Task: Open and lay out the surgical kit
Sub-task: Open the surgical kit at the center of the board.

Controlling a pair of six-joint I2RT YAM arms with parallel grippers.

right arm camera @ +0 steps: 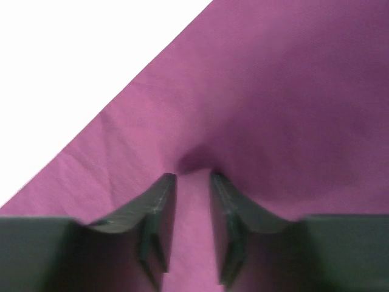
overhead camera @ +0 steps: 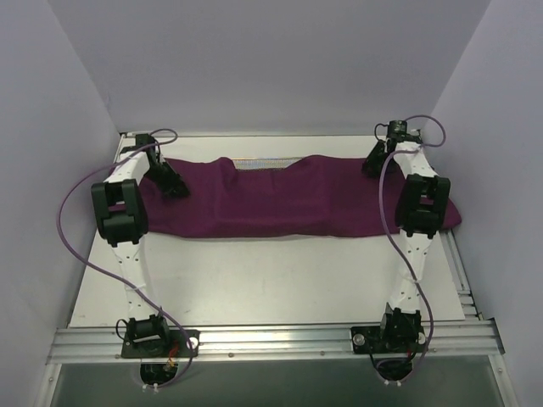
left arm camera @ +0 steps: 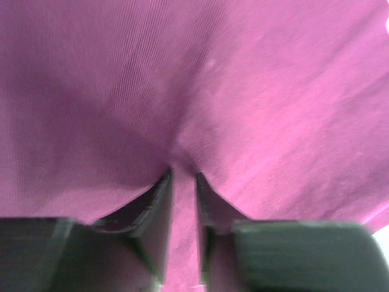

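Dark purple cloth wrap (overhead camera: 280,203) lies lengthwise between the two end effectors.
Left end effector (left arm camera: 183,176) and right end effector (right arm camera: 193,176) each sit on one end, fingers slightly apart, a puckered fold at the tips; the wrap runs inboard from both.

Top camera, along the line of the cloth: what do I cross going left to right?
left gripper → right gripper. The purple cloth spans the whole line, so it has no single place in the order.
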